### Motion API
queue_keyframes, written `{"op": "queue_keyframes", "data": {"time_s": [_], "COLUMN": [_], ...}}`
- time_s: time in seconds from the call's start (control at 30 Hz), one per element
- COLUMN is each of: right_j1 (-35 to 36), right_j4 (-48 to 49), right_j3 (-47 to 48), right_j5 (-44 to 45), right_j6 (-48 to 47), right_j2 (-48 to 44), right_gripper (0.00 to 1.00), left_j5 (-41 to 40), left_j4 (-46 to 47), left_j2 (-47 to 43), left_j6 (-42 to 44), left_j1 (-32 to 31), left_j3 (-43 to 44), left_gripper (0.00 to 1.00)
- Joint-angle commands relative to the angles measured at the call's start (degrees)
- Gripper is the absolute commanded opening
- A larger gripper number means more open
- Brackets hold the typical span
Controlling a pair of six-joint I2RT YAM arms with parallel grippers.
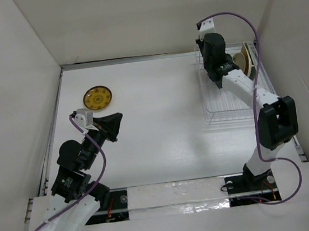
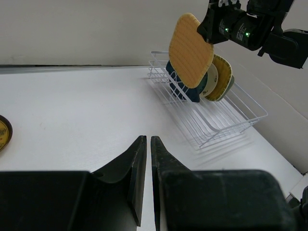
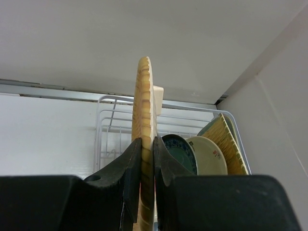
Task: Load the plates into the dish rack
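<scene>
Grip first: my right gripper [image 3: 147,144] is clamped on the near side rim of a tan plate [image 3: 143,96], which stands on edge above the rack [image 2: 231,122], over its far end. The plate hangs just on the open-slot side of the teal plate [image 3: 180,151], the cream plate [image 3: 209,156] and a woven one [image 3: 226,144], all three upright in the rack. I judge the tan plate to be light and stiff, wood by the look of it, and its ribbed edge gives my pads something to bite. It is not brittle, but a pinch this narrow could let it swivel if it knocks a wire, so I would keep hold of the rim and let it go only once it sits between two wires. My left gripper [image 2: 147,142] is closed on nothing, hovering over the table well left of the rack. The yellow plate [image 1: 97,97] lies flat further left of the rack. It looks glazed, so probably heavier, slicker and easier to chip, and its raised rim is the only place to take it.
</scene>
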Motion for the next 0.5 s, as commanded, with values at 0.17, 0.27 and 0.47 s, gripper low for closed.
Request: {"op": "queue_keyframes", "data": {"time_s": [0.17, 0.27, 0.47], "right_j1": [1.3, 0.1, -1.0], "right_j4": [7.5, 8.3, 10.6], "right_j3": [-1.0, -2.7, -8.1], "right_j5": [-0.3, -0.3, 0.3], "right_j6": [1.6, 2.6, 6.1], "right_j2": [0.3, 0.9, 1.7], "right_gripper": [0.00, 0.00, 0.00], "left_j5": [0.1, -0.2, 0.3], "left_j4": [3.0, 3.0, 3.0], "left_j2": [0.6, 0.3, 0.8], "left_j6": [0.1, 0.0, 0.0], "left_j1": [0.3, 0.3, 0.3], "left_j3": [0.5, 0.4, 0.5], "left_gripper": [0.06, 0.06, 0.06]}}
